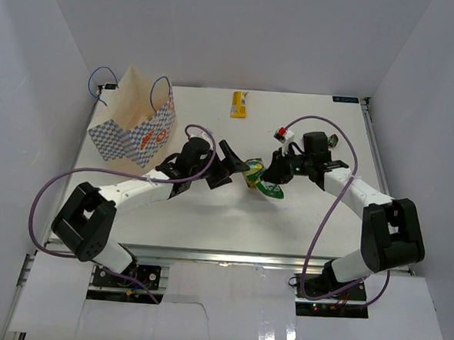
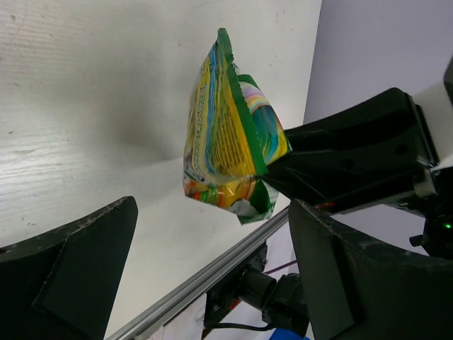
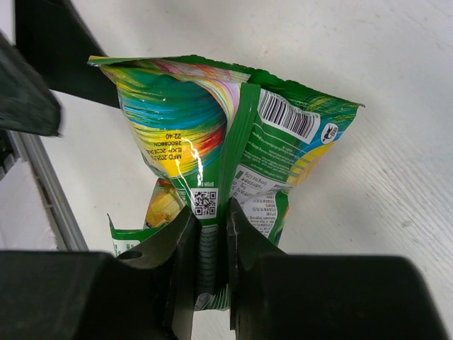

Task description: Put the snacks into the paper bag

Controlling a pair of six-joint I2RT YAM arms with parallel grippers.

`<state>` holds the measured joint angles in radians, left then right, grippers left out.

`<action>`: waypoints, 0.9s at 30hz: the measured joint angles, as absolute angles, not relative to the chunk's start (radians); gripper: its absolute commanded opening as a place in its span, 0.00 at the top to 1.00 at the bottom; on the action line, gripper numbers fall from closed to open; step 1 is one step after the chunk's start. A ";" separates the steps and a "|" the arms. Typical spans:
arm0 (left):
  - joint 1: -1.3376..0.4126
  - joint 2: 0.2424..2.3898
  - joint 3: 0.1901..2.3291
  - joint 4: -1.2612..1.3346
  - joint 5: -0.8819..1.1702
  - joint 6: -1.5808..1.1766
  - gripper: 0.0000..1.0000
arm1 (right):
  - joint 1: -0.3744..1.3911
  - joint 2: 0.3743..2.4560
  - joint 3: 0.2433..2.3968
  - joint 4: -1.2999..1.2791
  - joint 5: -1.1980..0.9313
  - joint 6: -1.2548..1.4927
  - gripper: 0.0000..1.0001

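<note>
My right gripper (image 1: 271, 175) (image 3: 211, 221) is shut on the back seam of the green bag (image 1: 259, 180) (image 3: 191, 134) and holds it above the table's middle. My left gripper (image 1: 233, 167) (image 2: 212, 216) is open, right beside the green bag (image 2: 226, 134) on its left. The bag hangs just ahead of its spread fingers (image 2: 78, 269) without touching them. The checkered paper bag (image 1: 133, 129) stands open at the far left, its blue handles up. A yellow wrapper (image 1: 240, 104) lies at the far edge. The other snacks are hidden or out of view.
A small red-and-white part sits on top of my right gripper. A dark packet-like thing (image 1: 333, 141) peeks out beside the right wrist. White walls close in the table (image 1: 208, 223) on three sides. The metal front rail (image 2: 205, 276) runs along the near edge.
</note>
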<state>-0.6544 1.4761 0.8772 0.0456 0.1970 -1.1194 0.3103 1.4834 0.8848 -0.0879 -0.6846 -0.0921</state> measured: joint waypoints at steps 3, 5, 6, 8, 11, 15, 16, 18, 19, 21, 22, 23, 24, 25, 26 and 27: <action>-0.665 1.518 0.899 0.056 0.196 -1.130 0.02 | 0.321 1.483 0.885 -0.076 -0.717 -0.081 0.92; -0.668 1.534 0.914 0.062 0.193 -1.135 0.02 | 0.330 1.483 0.885 -0.073 -0.730 -0.078 0.92; -0.670 1.538 0.920 0.067 0.193 -1.135 0.02 | 0.335 1.483 0.885 -0.072 -0.736 -0.076 0.92; -0.670 1.549 0.933 0.081 0.193 -1.138 0.02 | 0.347 1.483 0.885 -0.069 -0.746 -0.070 0.92; -0.670 1.569 0.945 0.099 0.194 -1.143 0.06 | 0.367 1.483 0.885 -0.050 -0.759 -0.060 0.92; -0.671 1.594 0.945 0.104 0.196 -1.160 0.22 | 0.384 1.483 0.885 -0.029 -0.766 -0.046 0.92; -0.671 1.596 0.945 0.105 0.198 -1.162 0.24 | 0.386 1.483 0.885 -0.026 -0.766 -0.043 0.92; -0.671 1.596 0.945 0.105 0.198 -1.162 0.36 | 0.386 1.483 0.886 -0.024 -0.766 -0.035 0.92; -0.671 1.596 0.945 0.105 0.198 -1.165 0.41 | 0.386 1.483 0.887 -0.021 -0.766 -0.033 0.92; -0.671 1.596 0.945 0.104 0.199 -1.162 0.52 | 0.386 1.483 0.889 -0.014 -0.766 -0.028 0.88; -0.671 1.596 0.945 0.105 0.198 -1.162 0.56 | 0.386 1.483 0.890 -0.010 -0.766 -0.026 0.86; -0.671 1.596 0.945 0.105 0.197 -1.162 0.60 | 0.386 1.483 0.892 -0.007 -0.766 -0.025 0.84; -0.671 1.596 0.945 0.105 0.197 -1.161 0.62 | 0.387 1.483 0.894 -0.006 -0.766 -0.024 0.77; -0.670 1.595 0.945 0.105 0.197 -1.160 0.64 | 0.387 1.483 0.894 -0.004 -0.766 -0.023 0.74; -0.670 1.595 0.945 0.105 0.197 -1.159 0.70 | 0.387 1.483 0.894 -0.004 -0.766 -0.023 0.66; -0.671 1.595 0.945 0.104 0.197 -1.158 0.71 | 0.387 1.483 0.894 -0.004 -0.767 -0.019 0.61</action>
<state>-0.6708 1.5951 0.9451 0.1036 0.1970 -1.1580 0.3866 1.4830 0.8940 -0.0040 -0.7666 -0.0189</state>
